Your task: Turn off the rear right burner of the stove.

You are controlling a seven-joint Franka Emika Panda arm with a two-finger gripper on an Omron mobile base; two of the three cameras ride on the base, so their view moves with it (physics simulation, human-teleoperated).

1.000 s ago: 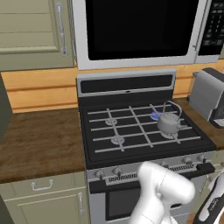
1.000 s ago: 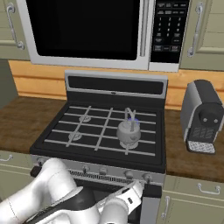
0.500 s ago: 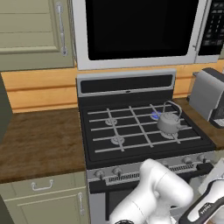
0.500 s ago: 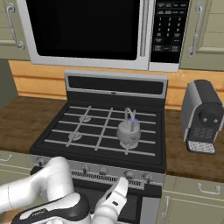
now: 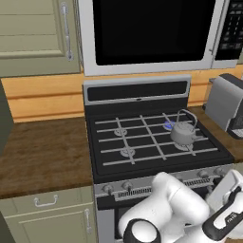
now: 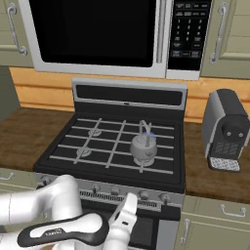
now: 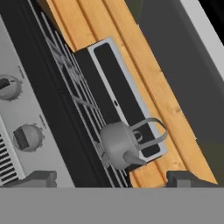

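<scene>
The stove [image 5: 142, 163] is a black gas range with wire grates and a steel front strip of small knobs. Its rear right burner [image 5: 168, 126] glows blue and also shows in the right base view [image 6: 150, 134], just behind a squat grey kettle [image 5: 182, 133]. My gripper [image 7: 111, 179] is open and holds nothing. It hangs low in front of the stove's steel strip, apart from it. In the rolled hand view, two knobs [image 7: 27, 138] on the strip lie to the left, and the kettle [image 7: 120, 144] stands beyond the fingertips [image 7: 38, 178].
A grey coffee machine [image 6: 225, 131] stands on the wooden counter [image 6: 205, 171] right of the stove. A large microwave [image 5: 147, 33] hangs above it. More wooden counter [image 5: 42, 152] runs to the left, with cabinet drawers [image 5: 47, 201] below.
The arm has shifted in front of the stove, and its wrist has slid left in the right base view. The gripper has stayed open. Nothing on the stove has moved.
</scene>
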